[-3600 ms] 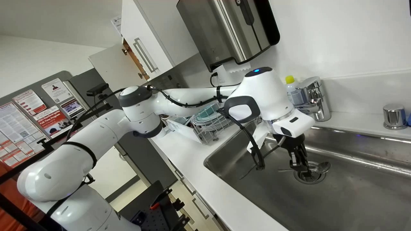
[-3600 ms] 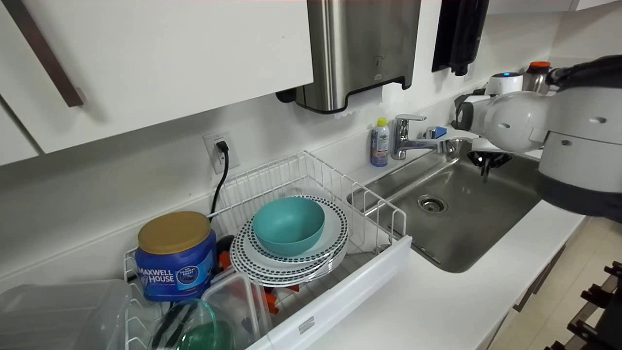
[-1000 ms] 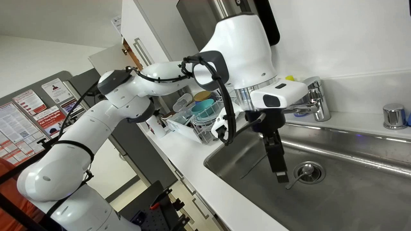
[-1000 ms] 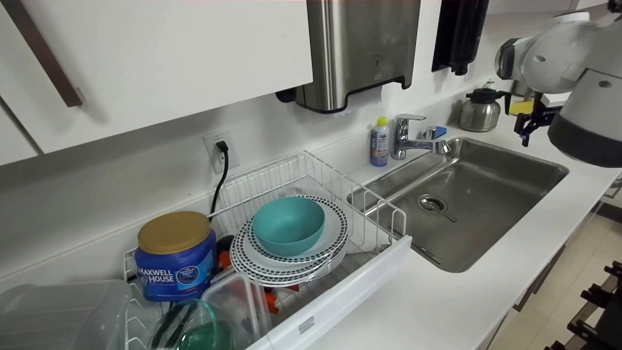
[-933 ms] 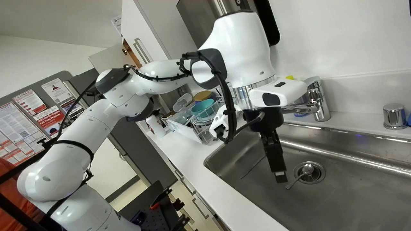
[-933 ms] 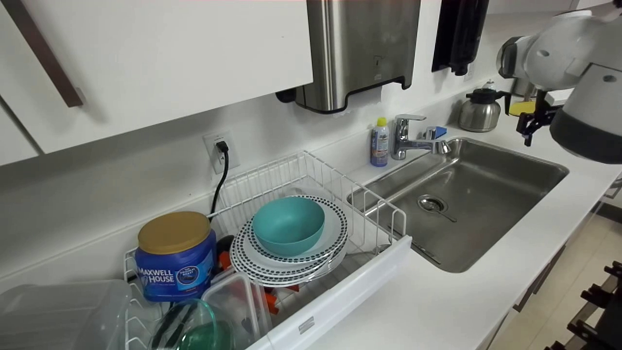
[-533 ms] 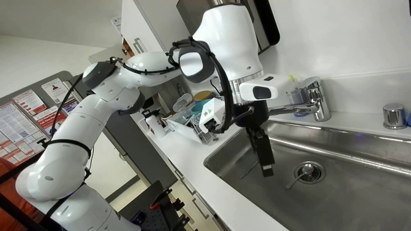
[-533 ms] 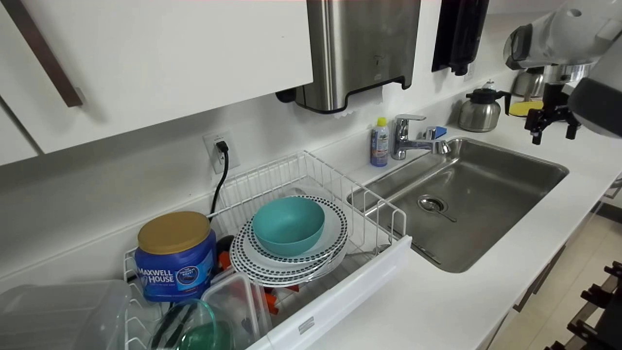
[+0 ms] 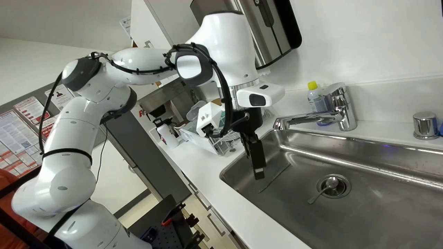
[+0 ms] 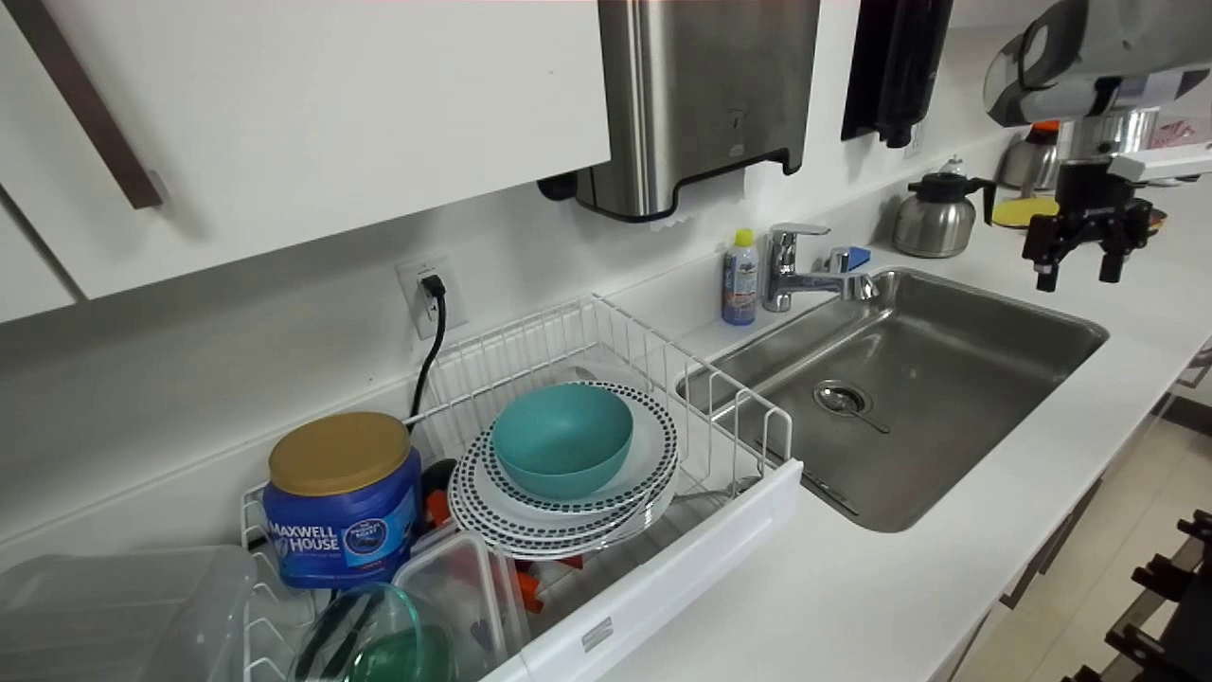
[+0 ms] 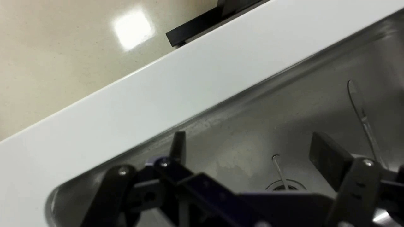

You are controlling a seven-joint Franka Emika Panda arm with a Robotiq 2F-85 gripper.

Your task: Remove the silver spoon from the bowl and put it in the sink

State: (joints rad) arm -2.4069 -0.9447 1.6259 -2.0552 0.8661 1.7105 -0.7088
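Near left in an exterior view: round teal-blue bowl [image 10: 562, 441], prob. plastic, nothing visible in it. Right of it, in the big rectangular stainless-steel sink [image 10: 975, 379], a silver metal spoon [image 10: 858, 414] lies w/ its head over the round steel drain [image 9: 348, 185], so task looks done. Should be light, stiff, hard to break, poss. slippery if wet; best grip = handle, approx. the part sticking out past the drain. Far right, up high: black two-finger gripper [image 10: 1078, 274], hard matl., jaws wide apart, nothing held. Spoon's left of it there & well below, no contact; wrist view has handle end betw. the fingers [image 11: 328, 157], nearer the right one.
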